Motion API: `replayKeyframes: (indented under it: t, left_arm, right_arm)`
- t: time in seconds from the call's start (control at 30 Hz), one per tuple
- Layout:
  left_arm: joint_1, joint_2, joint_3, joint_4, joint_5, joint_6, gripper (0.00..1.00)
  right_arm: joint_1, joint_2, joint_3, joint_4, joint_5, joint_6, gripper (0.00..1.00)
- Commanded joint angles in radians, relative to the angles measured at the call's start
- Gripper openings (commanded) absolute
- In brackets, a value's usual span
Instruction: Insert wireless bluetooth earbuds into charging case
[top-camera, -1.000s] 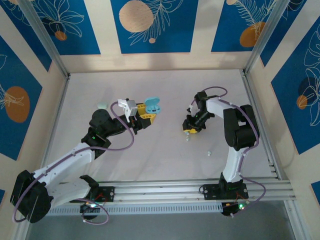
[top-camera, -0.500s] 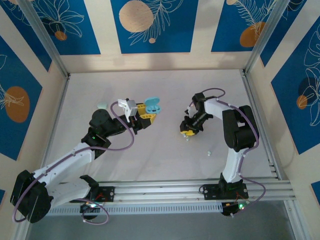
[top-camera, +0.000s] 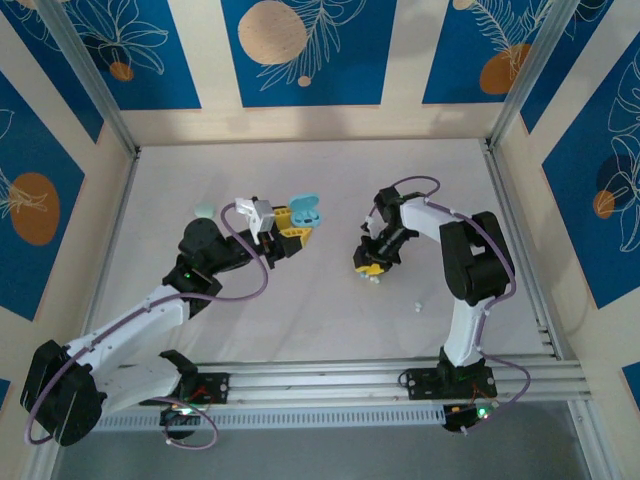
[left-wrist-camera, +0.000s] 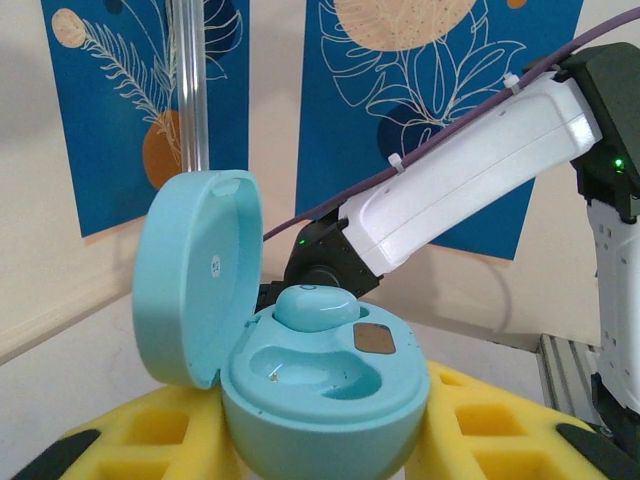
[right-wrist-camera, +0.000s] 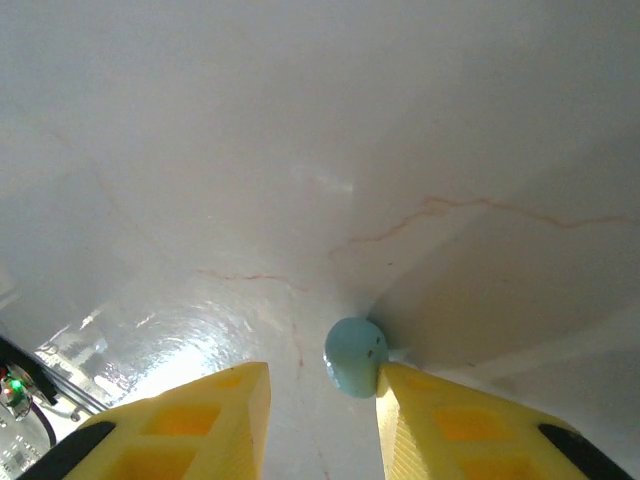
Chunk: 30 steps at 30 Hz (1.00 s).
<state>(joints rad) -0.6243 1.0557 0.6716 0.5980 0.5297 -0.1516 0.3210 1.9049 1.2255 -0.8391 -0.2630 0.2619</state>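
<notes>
One earbud (right-wrist-camera: 355, 370) lies between right jaws, touching one.

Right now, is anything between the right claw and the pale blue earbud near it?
Nothing visible is. The pale blue earbud sits in the gap of the right claw, against one of its fingers.

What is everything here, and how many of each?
charging case: one, pale blue, lid open, held in the left gripper.
seated earbud: one, pale blue, in one socket of the case; other socket bare.
near earbud: one, pale blue, on the table between the right gripper's fingers.
loose earbuds: two, pale, on the table, one by the right arm and one right beside the right gripper's fingers.
oval thing: one, mint, beside the left arm.
table: one, white.
left gripper: one, yellow fingers, shut on the case.
right gripper: one, yellow fingers, open.
</notes>
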Motion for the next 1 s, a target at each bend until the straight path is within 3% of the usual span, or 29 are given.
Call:
replayKeyframes:
  t: [0.0, 0.23, 0.5, 0.77, 0.97]
  left_arm:
    - [-0.008, -0.012, -0.007, 0.023, -0.008, -0.009, 0.37]
    - [-0.008, -0.02, -0.01, 0.021, -0.01, -0.006, 0.37]
    - [-0.008, -0.018, -0.009, 0.023, -0.007, -0.008, 0.37]
    - [-0.009, -0.026, -0.013, 0.02, -0.01, -0.005, 0.37]
    - [-0.008, -0.026, -0.015, 0.019, -0.011, -0.002, 0.37]
  right_arm:
    - [0.01, -0.046, 0.026, -0.045, -0.007, -0.008, 0.34]
    - [0.03, -0.066, 0.052, -0.056, 0.14, 0.0, 0.31]
    - [0.098, 0.023, 0.134, -0.112, 0.289, -0.046, 0.3]
    - [0.15, 0.083, 0.177, -0.151, 0.381, -0.058, 0.31]
    - [0.168, 0.1, 0.183, -0.154, 0.377, -0.065, 0.31]
